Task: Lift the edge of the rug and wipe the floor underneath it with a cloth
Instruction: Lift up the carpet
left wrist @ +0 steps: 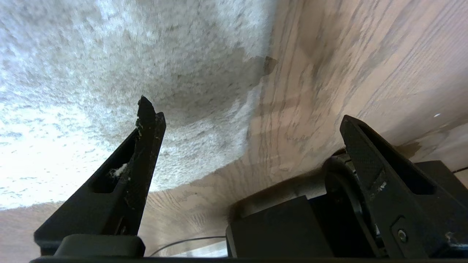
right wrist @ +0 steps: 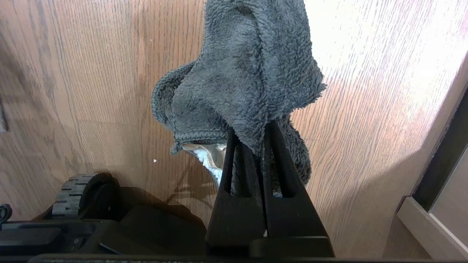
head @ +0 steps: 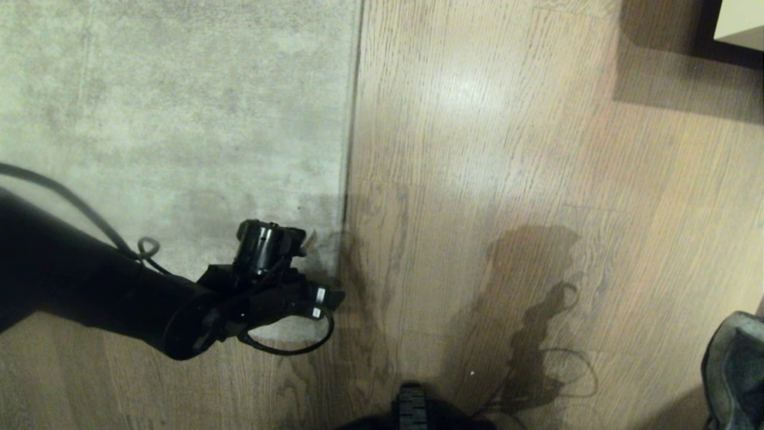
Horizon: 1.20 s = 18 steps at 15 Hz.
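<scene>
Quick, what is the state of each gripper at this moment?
Left gripper: jaws open, empty, over the corner of the rug.
Right gripper: jaws closed on the cloth, above the floor.

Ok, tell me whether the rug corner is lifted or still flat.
Flat. The rug lies level on the floor, its corner down, with the open left claw above it.
</scene>
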Tool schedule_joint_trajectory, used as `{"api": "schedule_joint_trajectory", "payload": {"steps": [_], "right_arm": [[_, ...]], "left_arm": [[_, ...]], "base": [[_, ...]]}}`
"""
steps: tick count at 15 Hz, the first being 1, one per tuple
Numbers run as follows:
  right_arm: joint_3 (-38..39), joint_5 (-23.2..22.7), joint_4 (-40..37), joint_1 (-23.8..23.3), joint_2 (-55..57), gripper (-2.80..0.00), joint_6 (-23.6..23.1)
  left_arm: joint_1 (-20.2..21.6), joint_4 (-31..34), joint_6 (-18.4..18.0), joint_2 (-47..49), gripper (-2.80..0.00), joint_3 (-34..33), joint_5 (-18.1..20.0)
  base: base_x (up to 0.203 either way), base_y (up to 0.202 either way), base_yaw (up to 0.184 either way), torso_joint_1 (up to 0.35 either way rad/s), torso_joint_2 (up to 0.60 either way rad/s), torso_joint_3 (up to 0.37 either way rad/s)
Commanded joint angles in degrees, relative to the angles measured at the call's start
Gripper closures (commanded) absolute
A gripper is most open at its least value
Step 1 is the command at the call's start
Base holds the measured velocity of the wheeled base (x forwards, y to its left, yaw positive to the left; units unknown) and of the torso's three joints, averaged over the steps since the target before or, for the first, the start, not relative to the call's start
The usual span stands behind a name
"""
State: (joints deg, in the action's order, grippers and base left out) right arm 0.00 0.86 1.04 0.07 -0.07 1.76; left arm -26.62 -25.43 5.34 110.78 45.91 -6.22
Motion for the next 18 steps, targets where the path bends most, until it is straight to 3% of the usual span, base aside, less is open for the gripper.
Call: {"api": "schedule_joint_trajectory", "payload": {"steps": [1, 9, 18], "right_arm": [[0.0, 0.02, 0.02, 0.01, 0.07, 0.0, 0.0], [0.0, 0.02, 0.02, 0.01, 0.07, 0.0, 0.0], [0.0, 0.02, 0.02, 0.01, 0.07, 0.0, 0.0]], "left_arm": [[0.52, -0.15, 0.02, 0.75, -2.8, -0.03, -0.11], [1.29, -0.17, -0.43, 3.98, -2.8, 4.16, -2.08], [0.8, 3.88, -4.61, 2.06, -2.8, 4.54, -8.99]], "base": [[0.0, 0.0, 0.0, 0.0, 0.0, 0.0], [0.0, 0.0, 0.0, 0.0, 0.0, 0.0], [0.0, 0.0, 0.0, 0.0, 0.0, 0.0]]}}
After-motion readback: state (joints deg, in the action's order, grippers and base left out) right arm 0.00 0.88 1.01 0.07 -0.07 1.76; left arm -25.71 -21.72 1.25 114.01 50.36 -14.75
